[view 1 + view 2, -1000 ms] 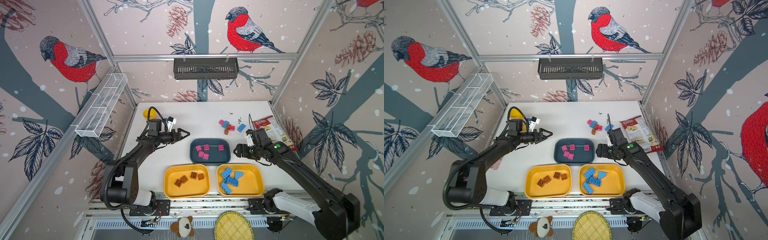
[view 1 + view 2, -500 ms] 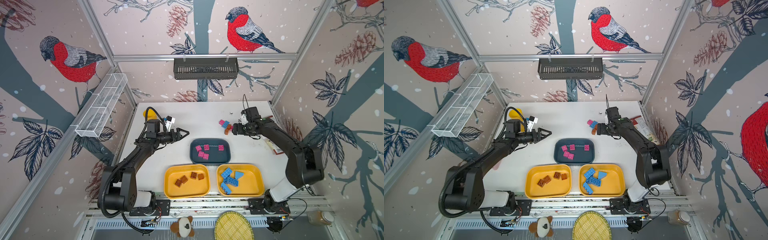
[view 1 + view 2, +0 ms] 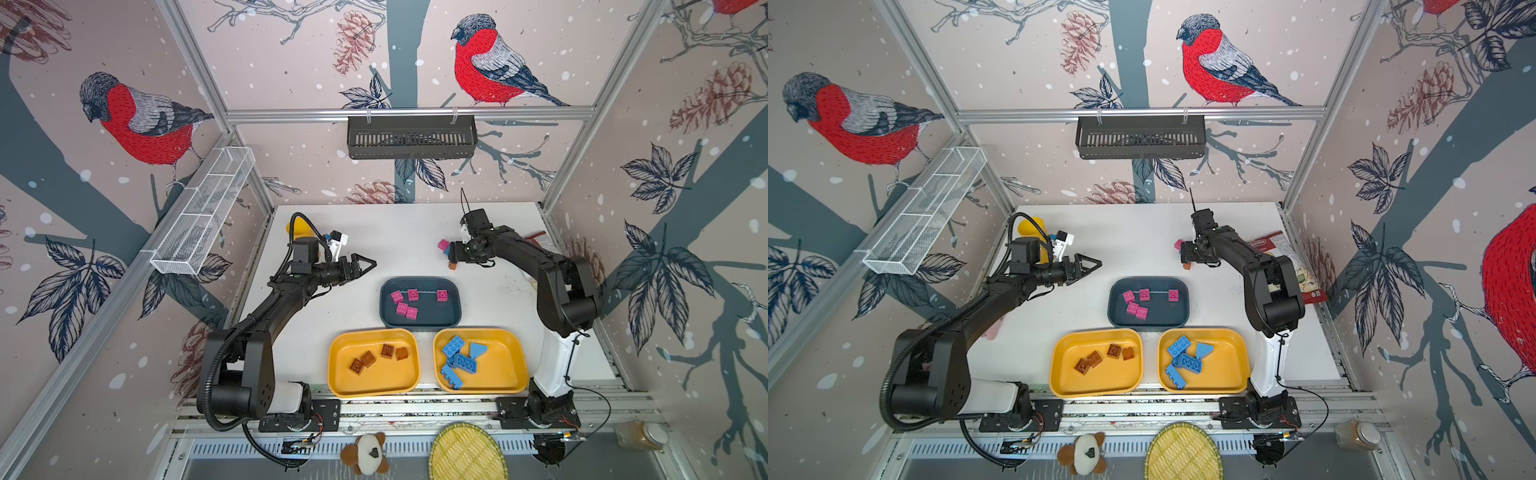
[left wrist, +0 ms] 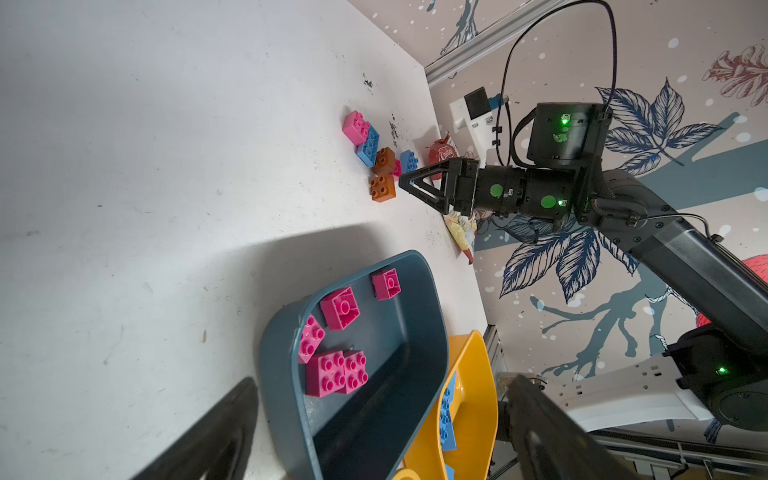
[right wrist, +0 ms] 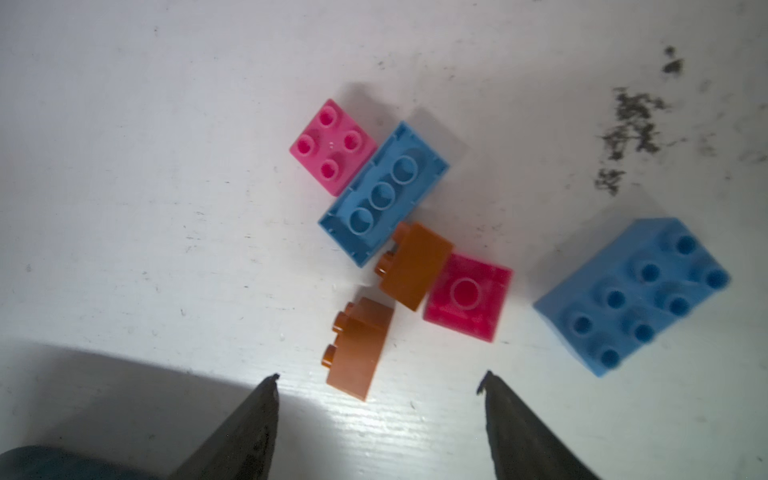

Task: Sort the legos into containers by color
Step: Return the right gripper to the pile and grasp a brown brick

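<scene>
Just ahead of right hand [image 5: 380, 375], brown lego [image 5: 358, 347].

On my feed the worktop [image 5: 145, 187] reads as a matt white board, finely scratched and smudged with dark gritty specks. The legos [image 5: 631, 295] lying on it are hard moulded plastic, smooth, with a soft gloss on the studs. The dark teal tray [image 4: 419, 332] and the near yellow trays [image 3: 382, 382] look like smooth plastic with a satin sheen, and around them I see brushed metal frame rails [image 3: 407, 113] at the far wall, a white-coated wire mesh basket [image 3: 199, 220] on the left, a crinkled glossy snack bag [image 3: 1266, 246] on the right and a woven straw-coloured tray [image 3: 465, 455] nearest me.
</scene>
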You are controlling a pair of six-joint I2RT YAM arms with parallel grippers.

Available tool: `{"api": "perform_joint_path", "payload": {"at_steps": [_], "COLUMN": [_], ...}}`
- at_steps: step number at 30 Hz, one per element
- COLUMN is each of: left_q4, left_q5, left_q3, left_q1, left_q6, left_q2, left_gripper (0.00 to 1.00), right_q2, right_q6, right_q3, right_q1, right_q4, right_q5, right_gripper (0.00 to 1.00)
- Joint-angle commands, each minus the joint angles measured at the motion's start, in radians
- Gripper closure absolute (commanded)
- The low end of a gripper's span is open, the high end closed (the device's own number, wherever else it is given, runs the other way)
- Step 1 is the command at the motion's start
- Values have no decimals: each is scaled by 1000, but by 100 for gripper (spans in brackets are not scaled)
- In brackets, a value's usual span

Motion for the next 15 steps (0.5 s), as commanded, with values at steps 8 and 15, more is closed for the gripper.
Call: {"api": "perform_joint_path", "payload": {"at_steps": [8, 15], "left_q4": [-12, -19], "left_q5": [4, 3], "left_q3": [5, -1], "left_q1": [17, 24], "left_q6": [51, 61], "left_q2": [10, 9], "left_gripper": [7, 7], "right_q2": [94, 137], "right_q6": [142, 142], "right_q3": [44, 88], "right_q1": [45, 65], "right_q4": [26, 17], "right_q5": [91, 123], "right_gripper": [37, 52]}}
